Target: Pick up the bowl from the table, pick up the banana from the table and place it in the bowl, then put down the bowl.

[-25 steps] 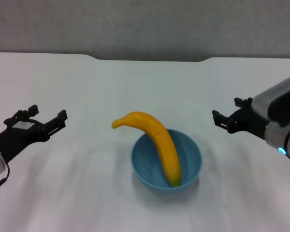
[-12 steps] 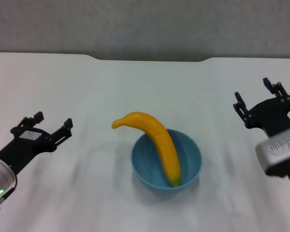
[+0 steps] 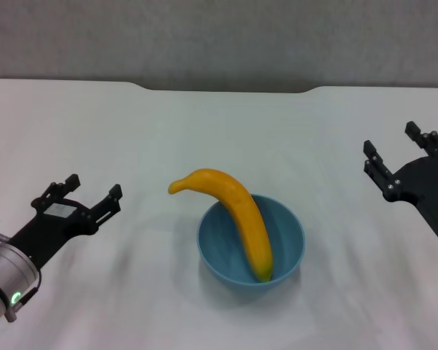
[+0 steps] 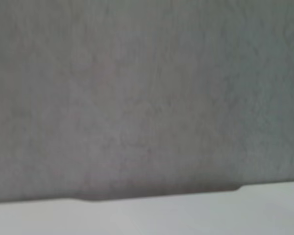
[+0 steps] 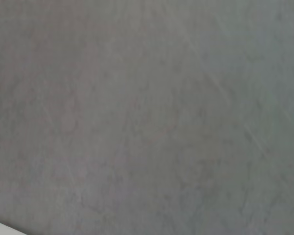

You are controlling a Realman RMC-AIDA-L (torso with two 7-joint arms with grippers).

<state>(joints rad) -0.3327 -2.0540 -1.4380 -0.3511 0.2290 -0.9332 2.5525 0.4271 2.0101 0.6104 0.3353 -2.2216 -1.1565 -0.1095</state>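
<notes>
The light blue bowl [image 3: 251, 244] stands on the white table [image 3: 219, 138] near the middle front. The yellow banana [image 3: 235, 215] lies in it, its dark end down inside the bowl and its stem tip sticking out over the rim to the far left. My left gripper [image 3: 93, 193] is open and empty, well to the left of the bowl. My right gripper [image 3: 398, 152] is open and empty, well to the right of the bowl. The wrist views show neither bowl nor banana.
The table's far edge has a shallow notch [image 3: 230, 89] with a grey wall [image 3: 219, 36] behind it. The left wrist view shows that wall [image 4: 147, 98] and a strip of table edge [image 4: 186, 215]; the right wrist view shows only grey wall [image 5: 147, 117].
The right arm has turned to point away from me. The left gripper has shifted right and nearer, the right gripper has swung right and away from the bowl. Bowl and banana have not moved.
</notes>
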